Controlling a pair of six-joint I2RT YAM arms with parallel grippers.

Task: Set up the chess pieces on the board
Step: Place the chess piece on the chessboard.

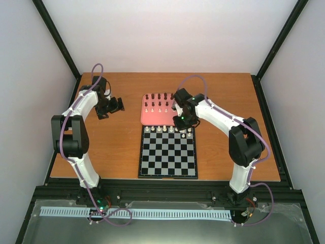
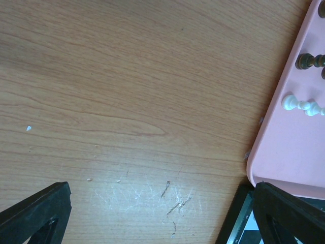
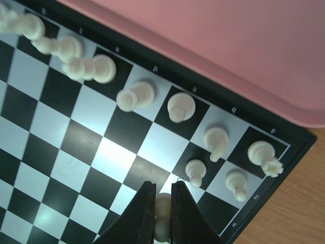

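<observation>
Wood table [image 1: 117, 152], white-walled booth. board [image 1: 167, 157] sits centre, with the pink tray [image 1: 150, 120] butted against its far edge.

Left arm is parked off to the side. left gripper [image 2: 161, 203] is spread wide and empty over bare table, with the tray's edge just beside its right finger and a board corner under that finger. Nothing of the task is in its reach line.

Right arm is doing the work. right gripper [image 3: 162, 190] hangs over the board's far right corner, clenched on a cream pawn [image 3: 162, 206] that stands upright between the fingers.

Step, my read: filling cream's pawn row.
- The back-rank pieces [image 3: 180, 107] already line the far row, just beyond the fingertips towards the tray.
- Two placed pawns [image 3: 195, 172] stand on the second row, just beside the fingertips on the corner side.
- The held pawn is over the next square along that row.
- Its base is still clear of the board.

Next move needs:
- Seat the pawn flat and centred on that square.
- Release, then lift straight up. The neighbouring pawn is close enough to clip on any sideways drift.
- Go back to the tray for the spare pieces [image 1: 153, 105]. Cream and dark rows wait there, behind the gripper.

Far from done. The near half of the board is bare and no dark piece is on it.
</observation>
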